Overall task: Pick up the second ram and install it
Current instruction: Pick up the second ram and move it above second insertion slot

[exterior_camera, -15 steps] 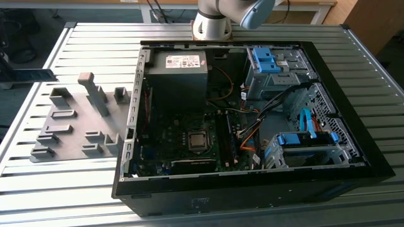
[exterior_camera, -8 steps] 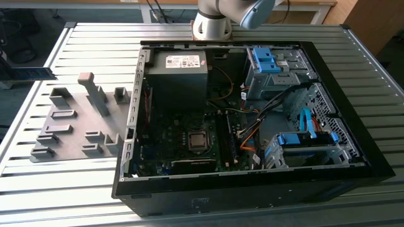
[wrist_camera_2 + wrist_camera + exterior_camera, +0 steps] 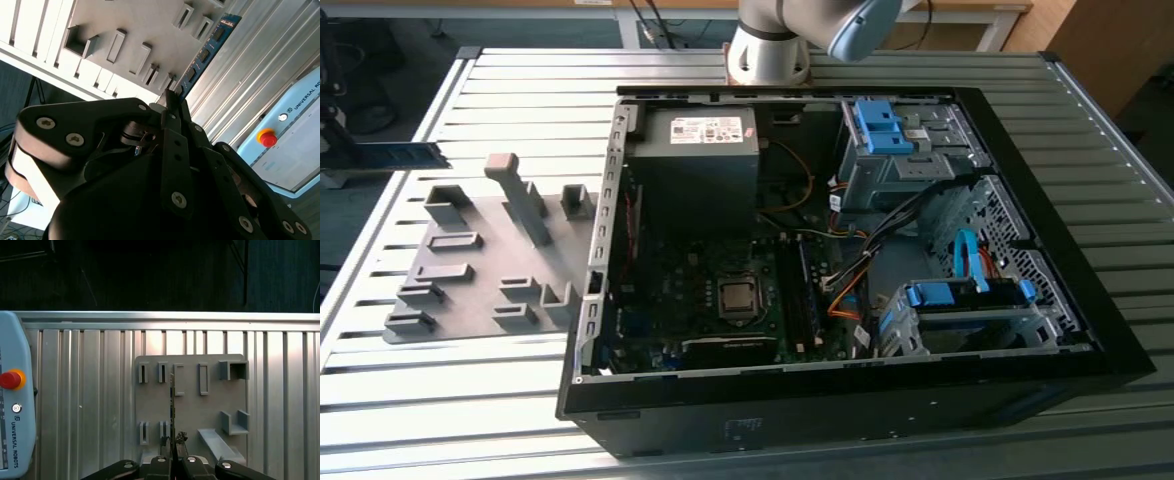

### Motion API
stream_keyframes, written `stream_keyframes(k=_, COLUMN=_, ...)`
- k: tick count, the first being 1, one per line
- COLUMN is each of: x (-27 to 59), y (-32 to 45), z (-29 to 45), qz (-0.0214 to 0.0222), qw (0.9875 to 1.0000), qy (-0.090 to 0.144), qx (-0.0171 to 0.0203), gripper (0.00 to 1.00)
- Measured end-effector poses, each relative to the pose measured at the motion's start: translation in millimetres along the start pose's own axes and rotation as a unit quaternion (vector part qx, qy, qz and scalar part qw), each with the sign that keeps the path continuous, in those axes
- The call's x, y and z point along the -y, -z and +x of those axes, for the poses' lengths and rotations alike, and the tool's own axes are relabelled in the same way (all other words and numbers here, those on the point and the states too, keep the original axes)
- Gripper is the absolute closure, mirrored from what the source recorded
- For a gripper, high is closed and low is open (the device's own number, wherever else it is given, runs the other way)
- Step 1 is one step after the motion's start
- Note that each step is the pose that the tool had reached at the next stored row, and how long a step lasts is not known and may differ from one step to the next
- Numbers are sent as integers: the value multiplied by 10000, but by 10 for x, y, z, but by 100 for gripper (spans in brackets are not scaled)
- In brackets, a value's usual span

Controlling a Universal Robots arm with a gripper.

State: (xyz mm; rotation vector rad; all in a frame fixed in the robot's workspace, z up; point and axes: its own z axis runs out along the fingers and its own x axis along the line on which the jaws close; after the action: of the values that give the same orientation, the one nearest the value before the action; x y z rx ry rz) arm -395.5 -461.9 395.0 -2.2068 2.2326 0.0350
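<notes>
The second ram (image 3: 205,52) is a thin blue strip with a row of black chips, and my gripper (image 3: 170,107) is shut on one end of it. In the first wrist view the ram (image 3: 172,400) shows edge-on, sticking out from the gripper (image 3: 172,445) above the grey fixture plate (image 3: 200,410). In the exterior view the ram (image 3: 407,155) hangs in the air at the far left, clear of the fixture plate (image 3: 480,285). The open computer case (image 3: 1107,330) lies to the exterior view's right, its motherboard (image 3: 720,300) exposed.
The fixture plate carries several raised holders and a tall post (image 3: 520,195). A teach pendant (image 3: 15,430) with a red stop button (image 3: 10,379) lies on the slatted metal table (image 3: 454,410). Inside the case are a power supply (image 3: 694,150), blue drive cages (image 3: 961,300) and loose cables (image 3: 854,270).
</notes>
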Motion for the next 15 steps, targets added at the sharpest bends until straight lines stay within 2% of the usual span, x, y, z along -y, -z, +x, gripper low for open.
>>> stream_keyframes(k=2, x=40, y=0, z=-1, qz=0, qw=10000, qy=0, qx=0, gripper=86)
stream_keyframes(k=3, x=151, y=2, z=-2, qz=0, qw=10000, qy=0, qx=0, gripper=86)
stream_keyframes(k=15, x=356, y=5, z=-4, qz=0, qw=10000, qy=0, qx=0, gripper=86)
